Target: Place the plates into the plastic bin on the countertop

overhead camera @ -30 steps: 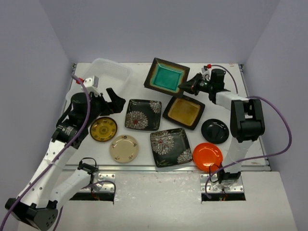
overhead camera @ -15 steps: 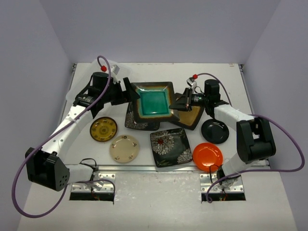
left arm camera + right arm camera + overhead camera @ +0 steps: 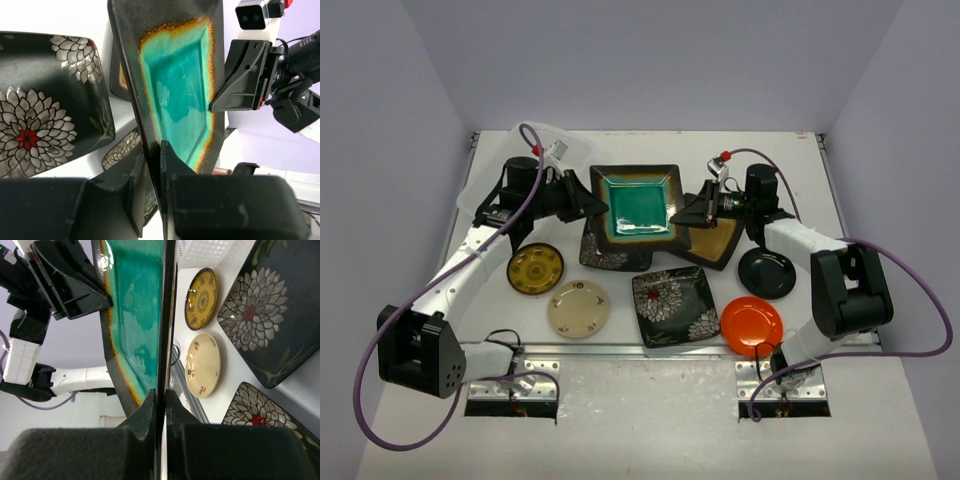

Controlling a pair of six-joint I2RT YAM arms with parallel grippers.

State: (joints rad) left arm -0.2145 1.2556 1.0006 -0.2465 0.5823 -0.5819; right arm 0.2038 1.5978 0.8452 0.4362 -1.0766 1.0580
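Note:
The square teal plate (image 3: 638, 200) (image 3: 180, 85) (image 3: 135, 315) hangs level above the countertop (image 3: 650, 145), between both grippers. My left gripper (image 3: 592, 203) (image 3: 156, 147) is shut on its left rim. My right gripper (image 3: 690, 213) (image 3: 161, 395) straddles the right rim, its jaws slightly parted with a thin gap beside the rim. Still on the countertop are the yellow plate (image 3: 535, 268), cream plate (image 3: 578, 308), two flowered black plates (image 3: 675, 305) (image 3: 605, 250), amber plate (image 3: 715, 240), round black plate (image 3: 766, 272) and orange plate (image 3: 751, 325). The plastic bin (image 3: 570, 142) sits back left, partly behind my left arm.
Lilac walls close in the back and sides. The metal front edge (image 3: 660, 350) runs just before the cream and orange plates. One flowered plate and the amber plate lie partly under the raised teal plate.
The right gripper brought the teal plate from the back to the middle. The left arm swung over and closed on its left rim. The right jaws have eased apart.

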